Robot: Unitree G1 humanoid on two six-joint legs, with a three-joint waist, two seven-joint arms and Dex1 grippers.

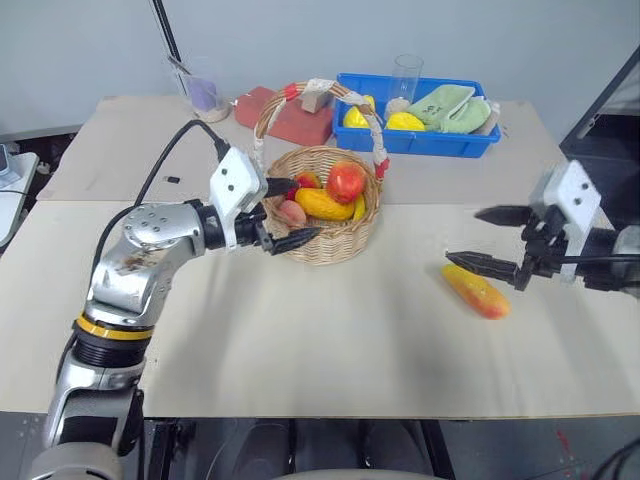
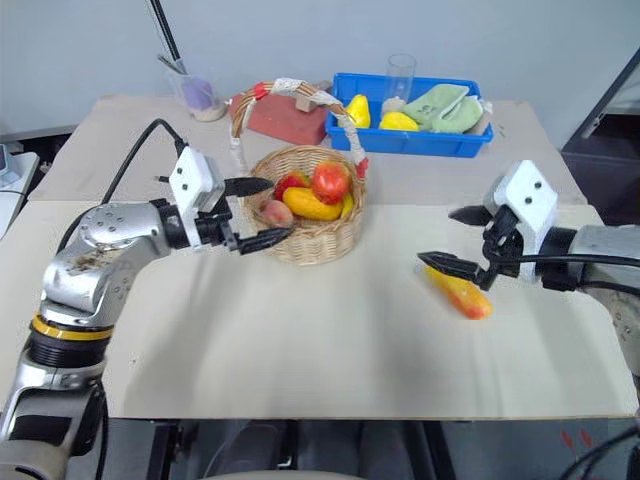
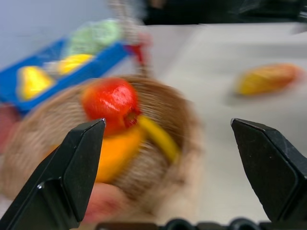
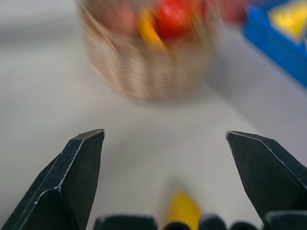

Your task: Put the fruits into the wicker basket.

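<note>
Head views: the red-and-yellow apple (image 1: pixel 345 182) already sits in the wicker basket (image 1: pixel 335 243); the mango-like fruit (image 1: pixel 476 290) lies on the table at four o'clock from it. Wrist views: left gripper (image 3: pixel 170 165) and right gripper (image 4: pixel 165 167) both spread, empty; one fruit remains.

One basket (image 1: pixel 345 235) holding about five fruits, one mango (image 1: pixel 476 290) on the worktop (image 1: pixel 300 340), one blue tray (image 1: pixel 440 140), one glass (image 1: pixel 406 75), two claws.
</note>
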